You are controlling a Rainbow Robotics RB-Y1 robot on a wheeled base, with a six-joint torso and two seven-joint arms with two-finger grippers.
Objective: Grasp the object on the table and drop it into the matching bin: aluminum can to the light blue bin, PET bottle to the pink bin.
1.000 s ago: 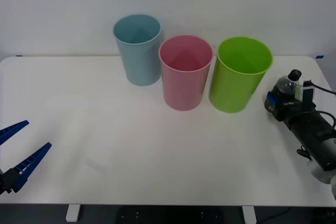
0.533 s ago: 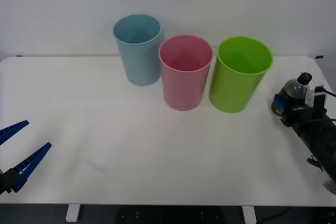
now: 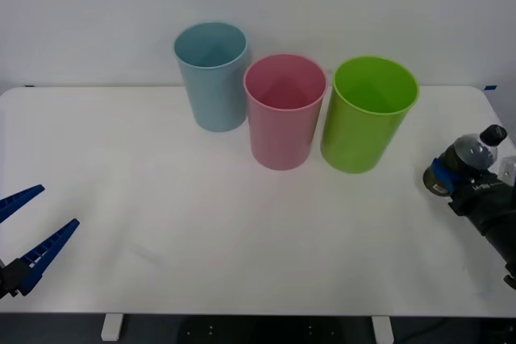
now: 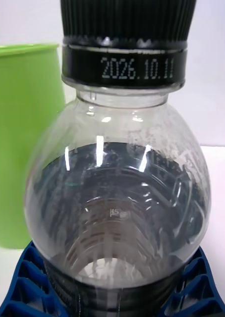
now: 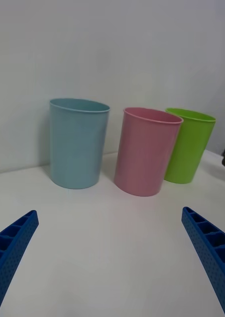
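Gripping PET bottle (image 3: 472,153): right jaws (image 3: 448,176)

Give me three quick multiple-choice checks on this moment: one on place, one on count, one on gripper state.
1. Where does the round pink plastic bin stand?
A. Between the pale blue and lime green bins
B. At the row's left end
C. At the table's near edge

2. How many bins stand on the wide white table?
A. Two
B. Three
C. Four

3. What is the right gripper doing?
A. Open and empty
B. Shut on the small clear plastic bottle of dark liquid
C. Inside a bin

Answers: 1 A, the pale blue bin and lime green bin flank it. 2 B, three cups in the row. 3 B, blue jaws clamp the bottle's body.
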